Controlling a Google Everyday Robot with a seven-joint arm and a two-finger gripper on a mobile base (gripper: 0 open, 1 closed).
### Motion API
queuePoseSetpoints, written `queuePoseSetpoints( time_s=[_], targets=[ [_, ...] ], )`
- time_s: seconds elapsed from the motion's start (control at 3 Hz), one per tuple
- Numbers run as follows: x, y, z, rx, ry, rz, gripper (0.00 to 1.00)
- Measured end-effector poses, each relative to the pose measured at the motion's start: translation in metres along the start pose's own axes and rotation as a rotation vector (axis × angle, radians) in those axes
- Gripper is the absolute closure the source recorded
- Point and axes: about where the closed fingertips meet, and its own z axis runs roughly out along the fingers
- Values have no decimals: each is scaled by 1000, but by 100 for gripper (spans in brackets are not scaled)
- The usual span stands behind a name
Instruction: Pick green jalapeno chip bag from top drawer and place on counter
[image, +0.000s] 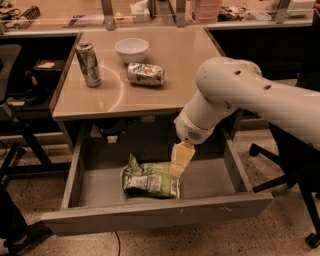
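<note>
Reach-in step in hand; gripper (175, 170) low inside top drawer (150, 218), fully open; green jalapeno chip bag (148, 181) lying just beside its tip; next: secure grasp, lift to counter (170, 85) above

cream gripper (176, 169) over light-green white-patched bag (147, 181), grey drawer (150, 216), beige counter (150, 100)

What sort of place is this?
Probably a robotics lab or workshop: a cluttered workbench behind the counter, a wheeled chair, and a robot arm whose gripper hangs in the top drawer, by the green jalapeno chip bag.
</note>
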Motion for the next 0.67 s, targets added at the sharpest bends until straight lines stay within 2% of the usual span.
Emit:
queuePoseSetpoints(
  time_s=[0.33, 0.67],
  targets=[
    [-21, -12, 58, -37, -46, -11, 0],
    [-21, -12, 59, -39, -47, -11, 0]
  ],
)
